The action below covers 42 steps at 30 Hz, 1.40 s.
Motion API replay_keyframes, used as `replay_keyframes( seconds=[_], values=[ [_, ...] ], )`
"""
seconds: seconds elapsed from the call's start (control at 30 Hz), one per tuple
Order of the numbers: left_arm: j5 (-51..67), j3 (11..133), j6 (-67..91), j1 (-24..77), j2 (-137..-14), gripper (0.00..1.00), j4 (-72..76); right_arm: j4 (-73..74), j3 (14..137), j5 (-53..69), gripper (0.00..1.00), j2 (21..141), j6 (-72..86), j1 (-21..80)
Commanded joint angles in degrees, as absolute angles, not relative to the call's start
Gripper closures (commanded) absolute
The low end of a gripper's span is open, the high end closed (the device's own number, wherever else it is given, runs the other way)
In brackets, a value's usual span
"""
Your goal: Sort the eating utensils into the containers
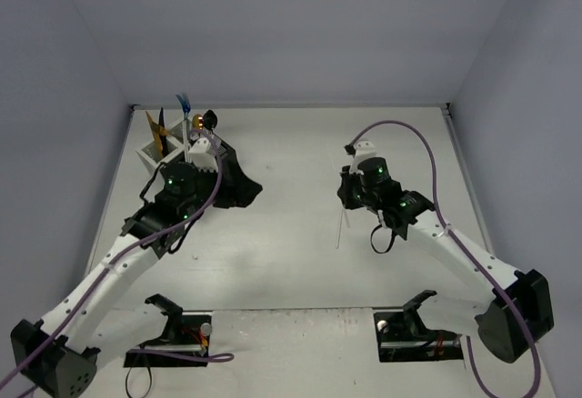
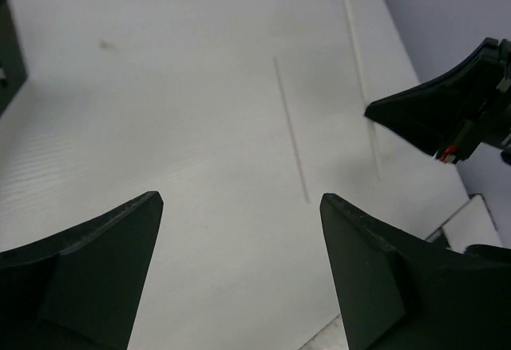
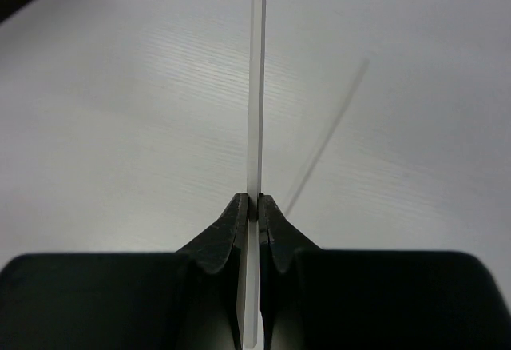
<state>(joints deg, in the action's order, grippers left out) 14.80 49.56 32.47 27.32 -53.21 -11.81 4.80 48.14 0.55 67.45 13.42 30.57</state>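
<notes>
The right claw (image 3: 253, 200) is clamped tight on a clear plastic utensil (image 3: 256, 86). It is seen edge-on in the right wrist view as a thin pale strip running straight out from between the fingertips, so fork, knife or spoon cannot be told. From above, this utensil (image 1: 343, 225) hangs below the right claw over the right half of the white worktop (image 1: 291, 253), well apart from the cluster of mesh bins (image 1: 148, 154) at the far left. A thin pale stick lies on the worktop beside it. The left claw (image 2: 239, 202) stands wide with nothing between its fingers (image 2: 104, 238), only bare worktop showing in the gap. In the top view the left arm's wrist sits over the near side of the bins and hides part of them. One white bin shows at the left, with dark shapes to the right of the wrist. Several utensils stand upright in the bins: a gold one (image 1: 156, 131), a blue one (image 1: 185, 104), a pale one (image 1: 186, 136) and a black-topped one (image 1: 209, 118).
</notes>
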Motion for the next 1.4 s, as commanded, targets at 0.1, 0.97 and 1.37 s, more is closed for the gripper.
replay_keyframes(
  seconds=[0.1,0.97,1.37],
  values=[
    [9.2,58.1,37.1,38.0,-60.3,0.22,4.4,-3.1,52.8,6.8,1.00,61.6,11.3,41.9],
    [-3.6,61.7,32.4,44.0,-64.6,1.00,4.2,-8.8,53.5,5.9,0.52,61.4,11.8,48.0],
    [-22.3,67.7,1.4,25.8,-62.6,1.00,-2.4,-4.4,46.6,-8.9,0.23,57.4,16.4,46.2]
  ],
)
